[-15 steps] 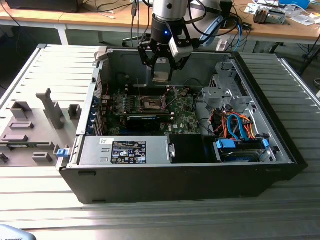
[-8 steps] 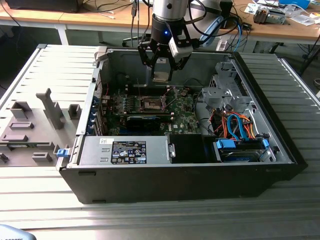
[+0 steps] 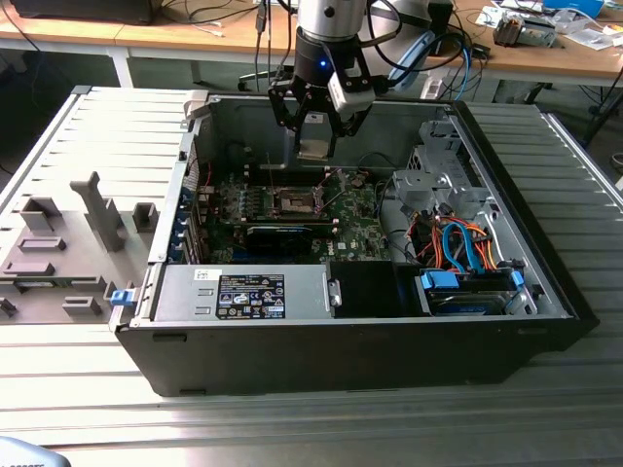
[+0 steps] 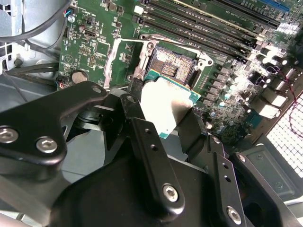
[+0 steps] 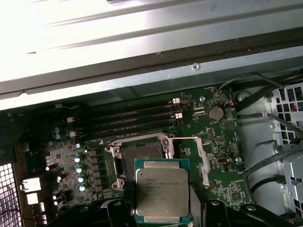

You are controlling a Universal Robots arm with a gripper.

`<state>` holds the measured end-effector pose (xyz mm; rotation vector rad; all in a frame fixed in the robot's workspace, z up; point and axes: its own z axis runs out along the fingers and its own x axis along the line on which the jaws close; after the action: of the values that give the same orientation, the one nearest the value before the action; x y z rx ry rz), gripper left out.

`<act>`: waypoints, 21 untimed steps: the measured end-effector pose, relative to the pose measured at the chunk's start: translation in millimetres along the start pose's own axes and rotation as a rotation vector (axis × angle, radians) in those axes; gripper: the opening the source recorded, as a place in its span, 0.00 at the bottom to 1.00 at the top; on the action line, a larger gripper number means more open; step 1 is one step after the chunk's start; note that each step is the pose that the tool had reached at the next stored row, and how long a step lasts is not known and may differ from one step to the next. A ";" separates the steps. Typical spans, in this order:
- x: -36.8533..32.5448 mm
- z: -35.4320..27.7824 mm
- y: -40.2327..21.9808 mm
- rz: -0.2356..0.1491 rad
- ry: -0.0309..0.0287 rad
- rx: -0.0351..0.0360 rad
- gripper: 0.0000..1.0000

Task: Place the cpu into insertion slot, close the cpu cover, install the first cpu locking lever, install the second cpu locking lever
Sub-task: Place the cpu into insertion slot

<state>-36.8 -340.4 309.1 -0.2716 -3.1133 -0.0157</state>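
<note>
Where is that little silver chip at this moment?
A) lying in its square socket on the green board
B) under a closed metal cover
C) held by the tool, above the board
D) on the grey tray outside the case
C: in the first wrist view the cpu is gripped by the tool above the board, while the insertion slot has no chip in it.

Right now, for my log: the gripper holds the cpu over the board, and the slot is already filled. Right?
No: the slot is empty, its pins bare in the second wrist view. The gripper does hold the cpu over the board.
</note>
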 end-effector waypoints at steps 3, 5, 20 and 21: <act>0.0 0.0 0.0 0.006 -0.0001 -0.0001 0.55; 0.0 0.1 0.0 0.010 -0.0001 -0.0002 0.55; 0.0 0.3 0.0 0.035 -0.0004 -0.0007 0.55; 0.0 0.3 0.0 0.036 -0.0003 -0.0008 0.55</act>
<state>-36.7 -340.4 308.8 -0.3284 -3.1080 -0.0164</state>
